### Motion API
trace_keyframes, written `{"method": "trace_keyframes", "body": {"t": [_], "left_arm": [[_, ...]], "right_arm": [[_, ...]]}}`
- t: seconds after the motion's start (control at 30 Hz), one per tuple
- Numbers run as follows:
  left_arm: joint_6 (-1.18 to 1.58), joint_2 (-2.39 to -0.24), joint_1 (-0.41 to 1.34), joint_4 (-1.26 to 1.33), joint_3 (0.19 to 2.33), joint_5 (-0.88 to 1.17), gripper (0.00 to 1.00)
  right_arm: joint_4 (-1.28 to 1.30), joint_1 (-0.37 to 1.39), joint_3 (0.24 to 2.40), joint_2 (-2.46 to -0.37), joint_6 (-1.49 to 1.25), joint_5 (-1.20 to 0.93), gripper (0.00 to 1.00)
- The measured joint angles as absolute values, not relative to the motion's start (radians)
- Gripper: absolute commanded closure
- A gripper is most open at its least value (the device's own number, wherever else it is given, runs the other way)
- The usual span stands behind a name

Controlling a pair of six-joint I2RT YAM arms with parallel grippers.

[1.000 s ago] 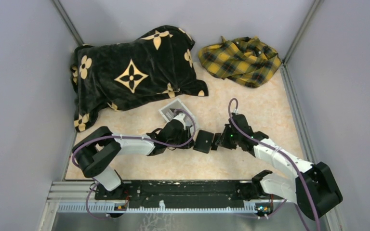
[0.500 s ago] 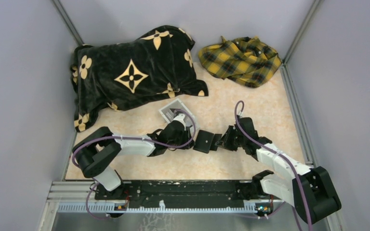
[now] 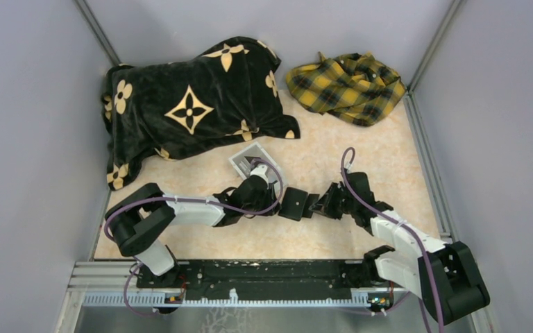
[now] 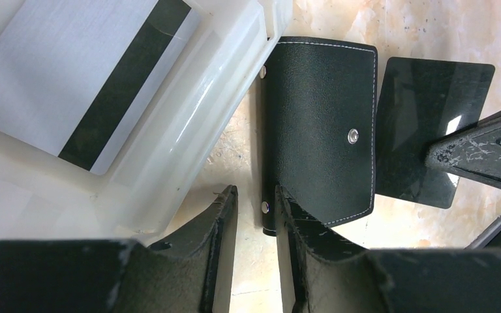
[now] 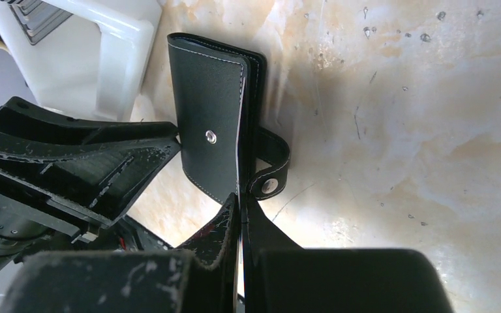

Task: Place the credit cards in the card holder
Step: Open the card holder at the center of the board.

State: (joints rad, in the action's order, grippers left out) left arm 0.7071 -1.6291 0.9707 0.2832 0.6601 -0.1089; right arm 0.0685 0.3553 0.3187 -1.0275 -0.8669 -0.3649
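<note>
The black card holder (image 3: 295, 203) lies closed on the table between my two grippers; it also shows in the left wrist view (image 4: 319, 124) and the right wrist view (image 5: 209, 117). Its strap clasp (image 5: 271, 176) hangs loose. My right gripper (image 5: 241, 208) is shut on a dark credit card (image 4: 424, 124), whose far end sits in the holder's right edge. My left gripper (image 4: 256, 195) is narrowly open at the holder's spine, one finger resting over its corner. A pale silver credit card (image 4: 59, 78) with a black stripe lies in the white box (image 4: 189, 117).
The white open-top box (image 3: 250, 158) stands just behind the left gripper. A black cushion with gold flowers (image 3: 187, 104) lies at the back left. A yellow plaid cloth (image 3: 347, 87) lies at the back right. Grey walls close in both sides.
The right arm's wrist and cable have shifted a little to the right and down, while its fingertips stay at the holder's right edge. The left arm and the holder have barely moved.
</note>
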Motion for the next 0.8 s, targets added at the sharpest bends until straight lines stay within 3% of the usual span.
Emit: {"method": "trace_keyframes", "body": {"t": [0.8], "left_arm": [[0.722, -1.629, 0.986, 0.247, 0.677, -0.147, 0.66]], "right_arm": [[0.060, 0.342, 0.306, -0.981, -0.861, -0.392, 1.00]]}}
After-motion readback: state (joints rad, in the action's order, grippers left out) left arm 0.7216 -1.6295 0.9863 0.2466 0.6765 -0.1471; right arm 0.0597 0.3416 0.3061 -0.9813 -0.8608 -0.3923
